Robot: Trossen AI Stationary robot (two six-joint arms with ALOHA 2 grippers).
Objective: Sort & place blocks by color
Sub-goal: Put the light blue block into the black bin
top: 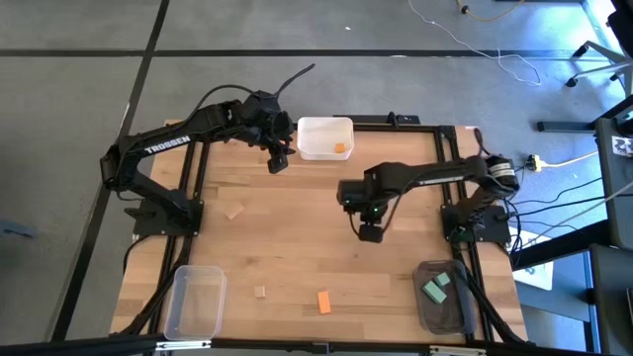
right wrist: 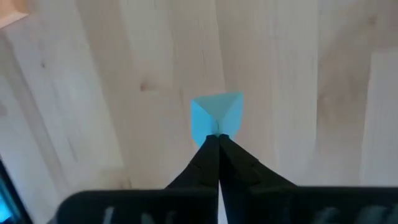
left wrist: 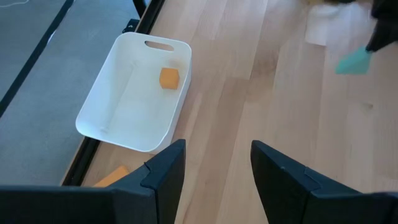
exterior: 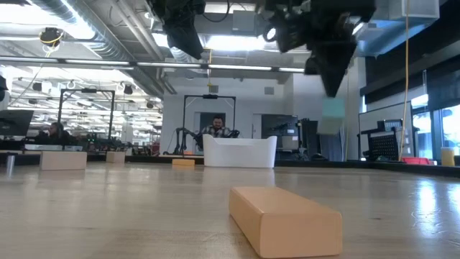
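The right gripper (top: 370, 233) hangs above the table's middle, a little toward three o'clock, its fingers pinched tight on a small teal block (right wrist: 215, 116) held at their tips clear of the wood; in the low view that block (exterior: 333, 108) shows pale below the dark fingers. The left gripper (top: 278, 161) hovers toward eleven o'clock, just beside the white bin (top: 302, 127), with its jaws apart and nothing between them. The white bin sits at twelve o'clock on the table edge and holds one orange cube (top: 339, 149), lying against its near wall; the left wrist view shows the same cube (left wrist: 168, 78) alone inside. A dark-looking bin (top: 427, 309) at five o'clock holds two green blocks (top: 437, 287), touching or nearly so. A clear bin (top: 178, 311) stands at seven o'clock. Loose on the table (top: 297, 237) lie an orange bar (top: 323, 302) near six o'clock, a small tan cube (top: 260, 291) toward seven o'clock just beside the clear bin's side of the board, and a tan block (top: 233, 211) toward nine o'clock. In the low view a person sits far behind the table.
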